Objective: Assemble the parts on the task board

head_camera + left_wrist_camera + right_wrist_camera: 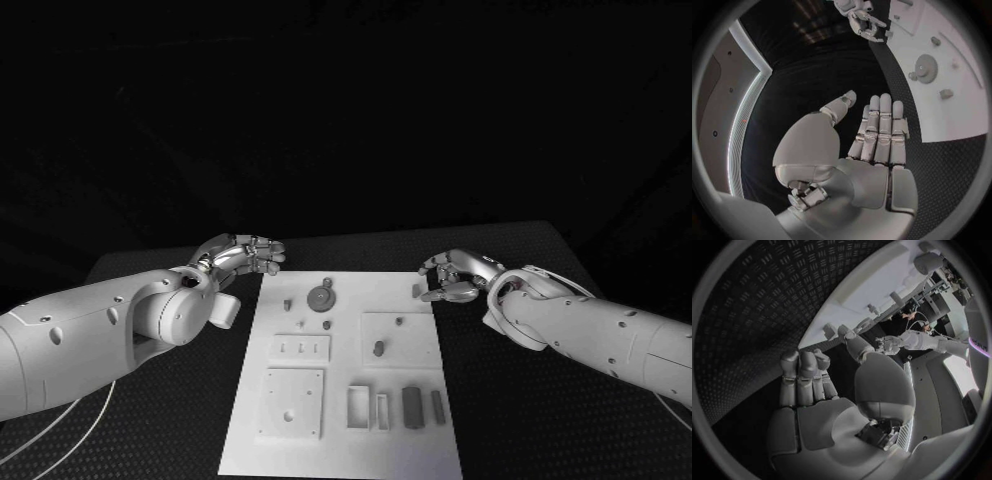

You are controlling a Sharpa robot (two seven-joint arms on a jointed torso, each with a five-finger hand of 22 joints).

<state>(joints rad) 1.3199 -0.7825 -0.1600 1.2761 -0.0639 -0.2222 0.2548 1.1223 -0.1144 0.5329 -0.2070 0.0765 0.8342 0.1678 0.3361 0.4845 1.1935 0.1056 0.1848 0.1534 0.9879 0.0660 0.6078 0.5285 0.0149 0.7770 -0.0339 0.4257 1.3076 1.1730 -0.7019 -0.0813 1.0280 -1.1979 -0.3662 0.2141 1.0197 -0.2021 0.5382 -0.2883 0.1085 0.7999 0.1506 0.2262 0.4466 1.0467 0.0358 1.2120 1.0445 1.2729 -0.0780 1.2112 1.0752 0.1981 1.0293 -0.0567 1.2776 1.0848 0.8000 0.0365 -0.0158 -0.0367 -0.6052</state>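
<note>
The white task board lies in the middle of the black table. A grey gear and small grey parts lie on its far half; two dark bars rest near its front. My left hand hovers over the table just off the board's far left corner, holding nothing. In the left wrist view its fingers are straight, with the gear beyond them. My right hand hangs at the board's far right edge, empty, its fingers bent in the right wrist view.
Raised white blocks and open slots take up the board's near half. Black patterned table surrounds the board on both sides. A thin cable loops at the front left, under my left arm.
</note>
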